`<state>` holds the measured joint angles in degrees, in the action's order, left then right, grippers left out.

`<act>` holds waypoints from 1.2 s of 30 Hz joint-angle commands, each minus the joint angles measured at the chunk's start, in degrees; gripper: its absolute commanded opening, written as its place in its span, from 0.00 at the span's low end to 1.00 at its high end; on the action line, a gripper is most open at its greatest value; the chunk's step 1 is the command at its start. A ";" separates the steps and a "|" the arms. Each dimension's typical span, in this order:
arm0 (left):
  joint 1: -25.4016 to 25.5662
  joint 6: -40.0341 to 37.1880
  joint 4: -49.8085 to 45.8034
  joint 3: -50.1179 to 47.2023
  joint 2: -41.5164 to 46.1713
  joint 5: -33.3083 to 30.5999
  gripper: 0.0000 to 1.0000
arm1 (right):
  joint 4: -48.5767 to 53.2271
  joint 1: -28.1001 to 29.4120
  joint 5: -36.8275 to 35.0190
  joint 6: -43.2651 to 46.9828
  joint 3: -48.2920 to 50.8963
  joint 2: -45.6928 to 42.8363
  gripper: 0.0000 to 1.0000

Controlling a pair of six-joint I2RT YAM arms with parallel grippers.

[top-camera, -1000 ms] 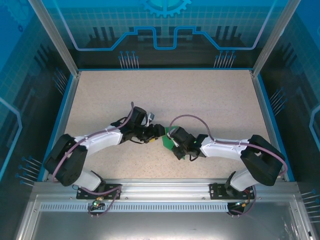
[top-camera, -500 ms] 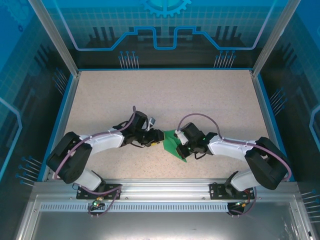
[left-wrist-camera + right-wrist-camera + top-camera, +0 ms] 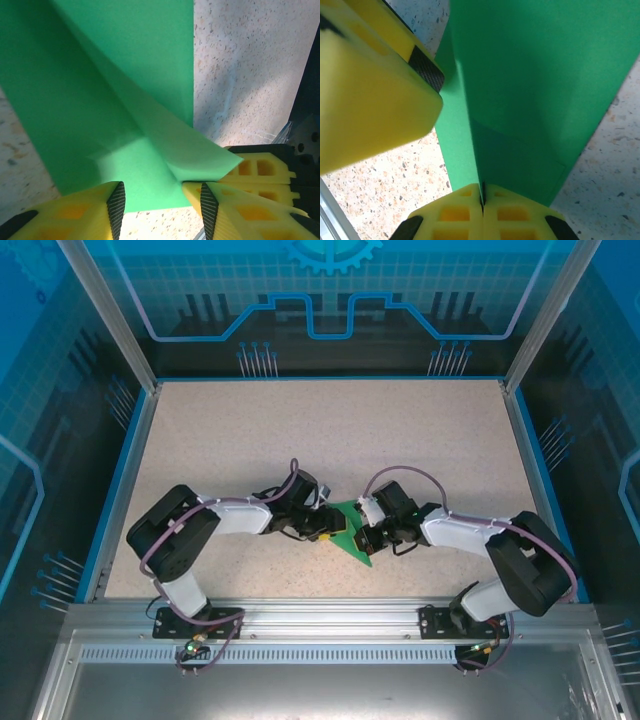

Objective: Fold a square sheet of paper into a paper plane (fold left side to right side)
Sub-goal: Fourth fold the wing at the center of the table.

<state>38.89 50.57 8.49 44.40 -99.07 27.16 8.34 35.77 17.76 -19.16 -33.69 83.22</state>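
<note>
- One square sheet of paper: creased to a point, at worktop centre.
- Right gripper: clenched on sheet's edge.
- Left gripper: released, jaws astride a raised flap.
- Further folds remain.

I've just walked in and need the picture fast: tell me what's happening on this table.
Two robot arms are folding a green sheet of paper on the speckled table. The sheet is already creased into a pointed shape. The right tool is shut on one edge. The left tool meets it from the other side, fingers apart with the paper's edge between them, not clamped.
</note>
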 commanded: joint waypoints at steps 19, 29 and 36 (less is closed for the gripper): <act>1.14 1.04 -1.70 2.98 -5.83 -2.20 0.47 | -4.70 -5.92 11.99 -2.20 1.64 2.82 0.14; 1.10 0.81 -2.86 3.08 -6.05 -2.81 0.47 | -5.05 -7.84 15.17 -2.57 1.32 0.33 0.25; 1.11 0.72 -2.99 3.24 -6.01 -2.82 0.46 | -1.89 -10.54 17.13 -0.23 -0.72 0.23 0.33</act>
<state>39.55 51.13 7.62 47.22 -102.74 26.81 4.64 26.35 32.42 -20.80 -32.80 83.15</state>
